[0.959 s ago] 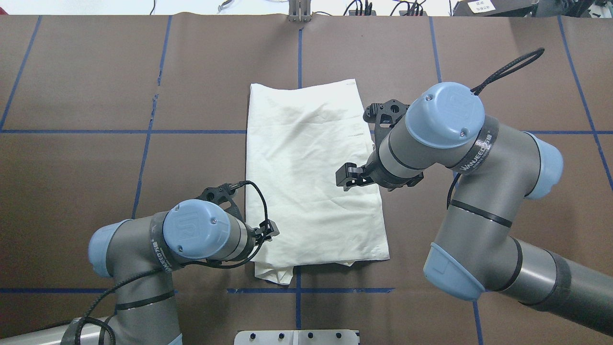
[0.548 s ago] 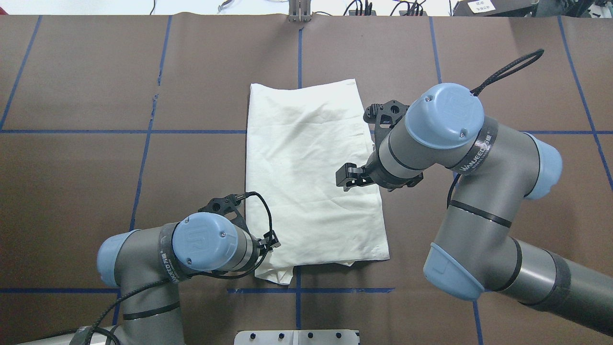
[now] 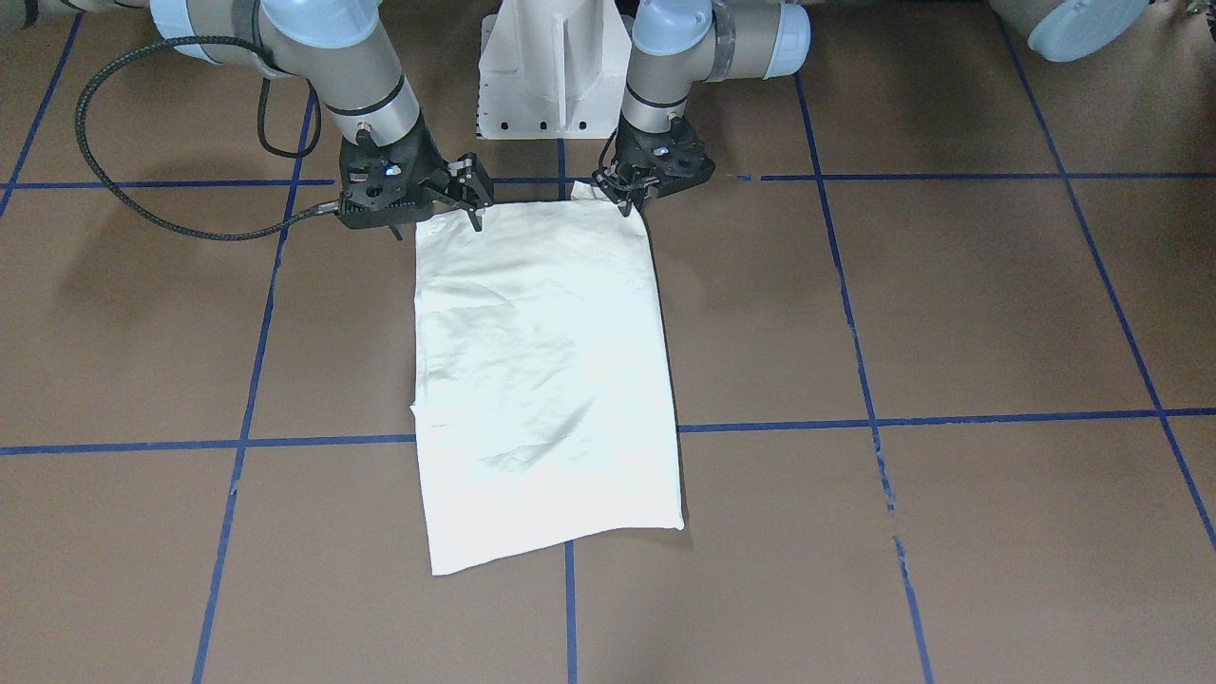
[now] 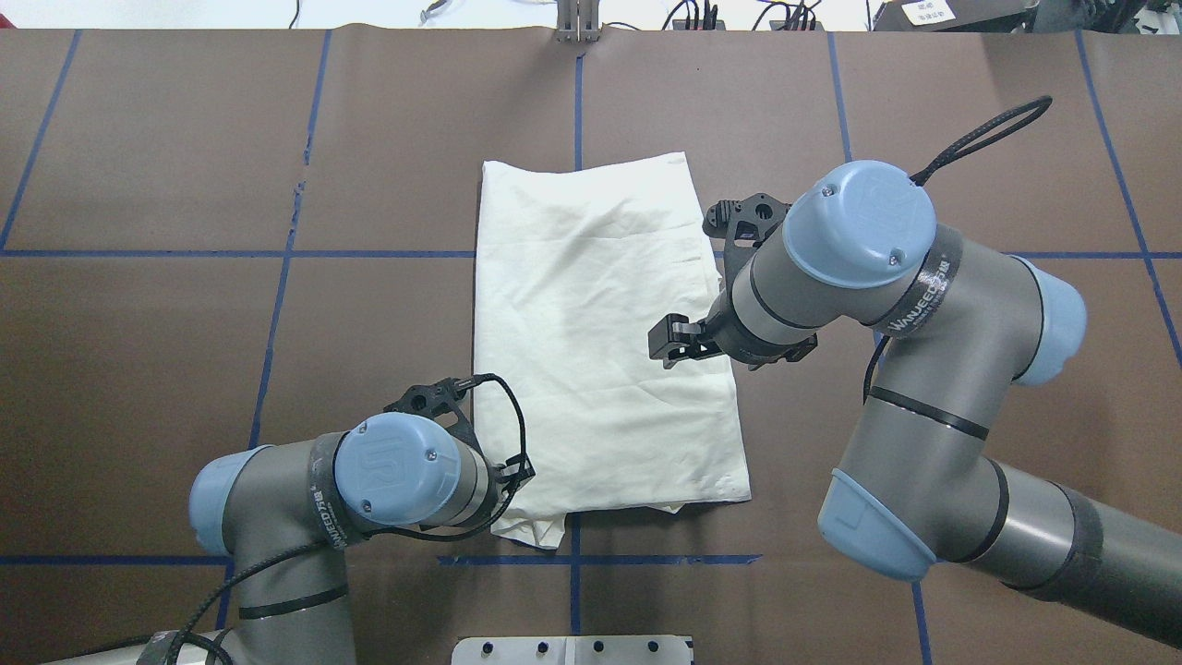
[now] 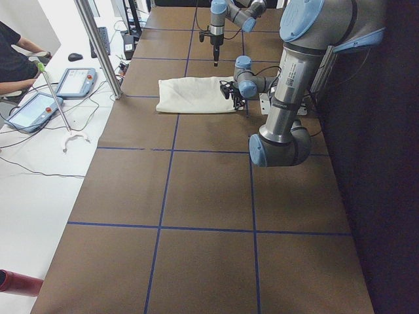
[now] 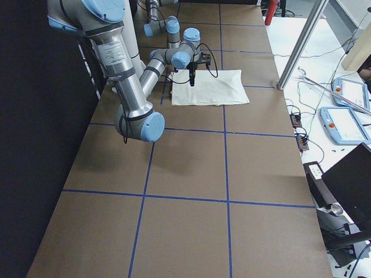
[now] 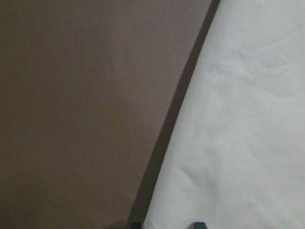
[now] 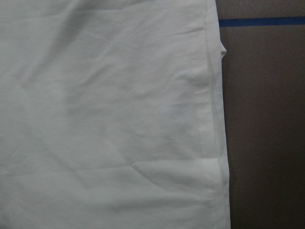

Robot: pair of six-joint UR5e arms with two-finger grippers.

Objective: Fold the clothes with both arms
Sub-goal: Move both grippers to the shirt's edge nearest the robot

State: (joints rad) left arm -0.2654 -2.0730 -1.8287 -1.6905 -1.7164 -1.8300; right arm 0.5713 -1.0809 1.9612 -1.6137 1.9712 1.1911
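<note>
T-shirt [image 4: 591, 305] lies folded; left arm's jaws closing, spread on "WANJEED"-labelled right arm [image 4: 923, 286].

The folded T-shirt [image 4: 600, 342] lies flat on the counter [image 4: 185, 369], its length running away from the robot. The left claw [image 4: 523, 472] sits at the shirt's corner nearest the robot on the left. From that claw the cloth runs forward and to the right, with bare counter to the claw's left. The right claw [image 4: 667, 340] hangs over the shirt's right-hand edge, forward and to the right of the left claw. Cloth lies under it and to its left, bare counter to its right. A tape line [image 4: 369, 254] passes under the shirt, forward of both claws. The pedestal base [image 4: 572, 650] stands behind both claws, between them.
</note>
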